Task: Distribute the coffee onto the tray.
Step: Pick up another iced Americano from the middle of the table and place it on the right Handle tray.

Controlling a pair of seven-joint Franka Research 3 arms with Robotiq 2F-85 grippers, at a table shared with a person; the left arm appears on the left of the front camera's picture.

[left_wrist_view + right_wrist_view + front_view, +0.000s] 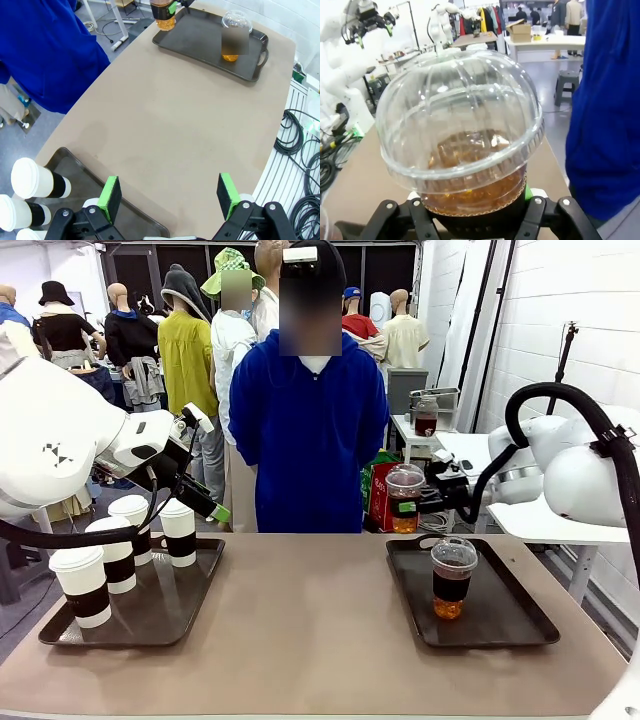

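Several white lidded paper coffee cups [115, 553] with dark sleeves stand on the left tray [160, 615], also in the left wrist view's lower left corner [36, 180]. My left gripper [210, 466] hangs open above that tray's far edge, its green pads [109, 192] wide apart with nothing between them. My right gripper [475, 220] is shut on a clear dome-lidded cup of amber coffee [405, 498] [465, 135], held above the far left corner of the right tray [520, 615]. A second clear cup [453, 578] stands on that tray.
A person in a blue hoodie [308, 430] stands at the table's far edge, between the two trays. The bare brown tabletop [310, 630] lies between the trays. Black cables [300, 145] lie on the floor beside the table.
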